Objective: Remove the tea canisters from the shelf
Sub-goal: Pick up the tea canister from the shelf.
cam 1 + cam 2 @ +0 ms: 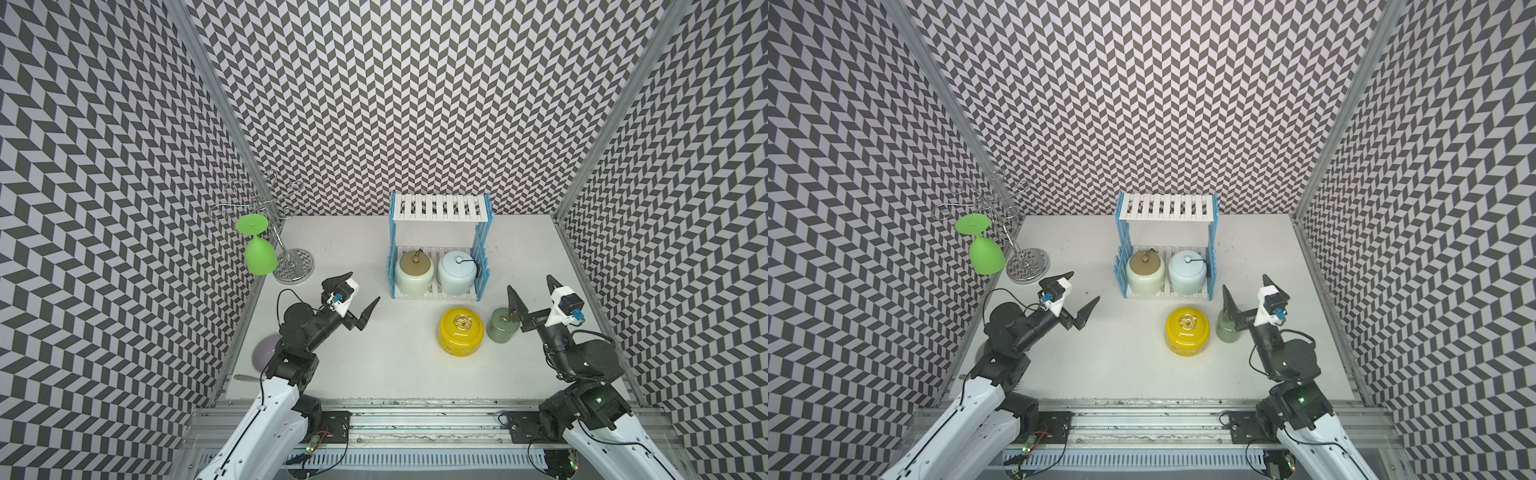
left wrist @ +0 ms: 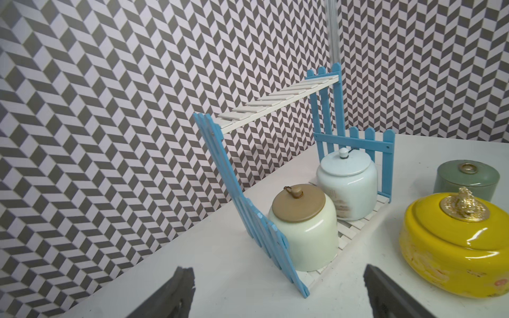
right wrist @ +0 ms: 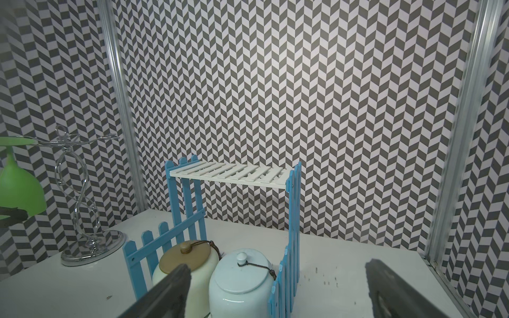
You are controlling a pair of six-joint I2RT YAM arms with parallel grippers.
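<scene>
White-slatted shelf [image 1: 440,206], blue picket sides: glossy rounded cream canister [image 1: 414,275] and pale blue canister [image 1: 456,273] share its lower tier. Squat yellow canister [image 1: 460,334] and sage-green canister [image 1: 500,334] stand before it. Left gripper [image 1: 365,286] and right gripper [image 1: 530,281] gape wide, empty, flanking its front.

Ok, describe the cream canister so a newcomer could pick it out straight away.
Find the blue-sided shelf at the back of the table. Two canisters stand side by side on its lower board. The cream canister is the one toward the robot's left, with a tan lid; the pale blue canister beside it has a matching blue lid.
</scene>
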